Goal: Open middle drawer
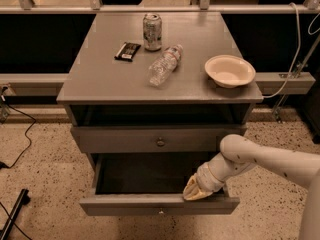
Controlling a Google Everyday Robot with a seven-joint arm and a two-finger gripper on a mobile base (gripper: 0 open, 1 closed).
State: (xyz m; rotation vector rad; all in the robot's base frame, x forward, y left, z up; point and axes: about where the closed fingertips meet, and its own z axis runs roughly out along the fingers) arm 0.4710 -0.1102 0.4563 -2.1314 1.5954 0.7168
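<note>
The middle drawer (159,204) is the low-fronted grey drawer with a small round knob, under the taller-fronted drawer (159,140). It stands pulled well out, showing a deep, plain grey interior. My gripper (195,191) rests on the top edge of its front panel, right of centre, at the end of the white arm (265,161) that comes in from the right. The gripper's tip lies just inside the drawer against the front panel.
On the grey cabinet top (100,79) lie a soda can (152,31), a dark snack packet (127,51), a plastic bottle on its side (165,65) and a white bowl (229,71). A black cable (20,154) crosses the speckled floor at left. A rail runs behind.
</note>
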